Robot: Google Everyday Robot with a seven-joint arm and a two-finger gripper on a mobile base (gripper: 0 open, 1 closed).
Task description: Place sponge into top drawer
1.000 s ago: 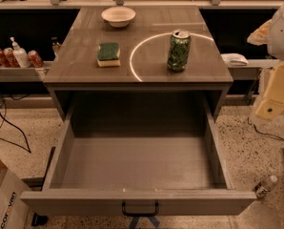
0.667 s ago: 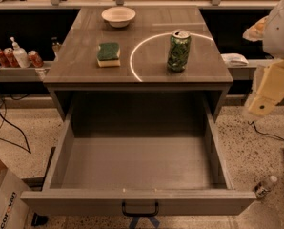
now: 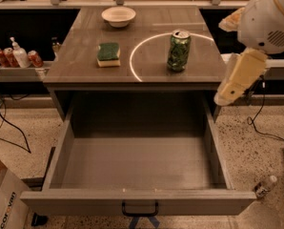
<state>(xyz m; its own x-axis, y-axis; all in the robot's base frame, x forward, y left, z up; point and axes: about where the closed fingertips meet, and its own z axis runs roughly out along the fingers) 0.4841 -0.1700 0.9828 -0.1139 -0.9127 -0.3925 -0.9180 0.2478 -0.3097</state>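
1. Whether the gripper (image 3: 222,97) is spread or closed cannot be told from this side. It holds nothing and hangs at the right, just off the tabletop's (image 3: 77,56) right front corner, above the right wall of the top drawer (image 3: 85,200).
2. The sponge (image 3: 108,54) lies flat on the left half of the tabletop, green side up, well apart from the gripper. The drawer below is pulled fully out and holds nothing.
3. Main risk: the green can (image 3: 178,50) stands upright between gripper and sponge. A straight, low reach from the right would likely clip it and tip it over, perhaps rolling it into the drawer.
4. A second risk is closing on the can instead, since both are green.
5. The sponge is soft; a shallow pinch could let it slip and fall back on the tabletop.
6. Compared with a second ago, the gripper has swung left and nearer the table; sponge, can, bowl (image 3: 118,16) and drawer have not moved.
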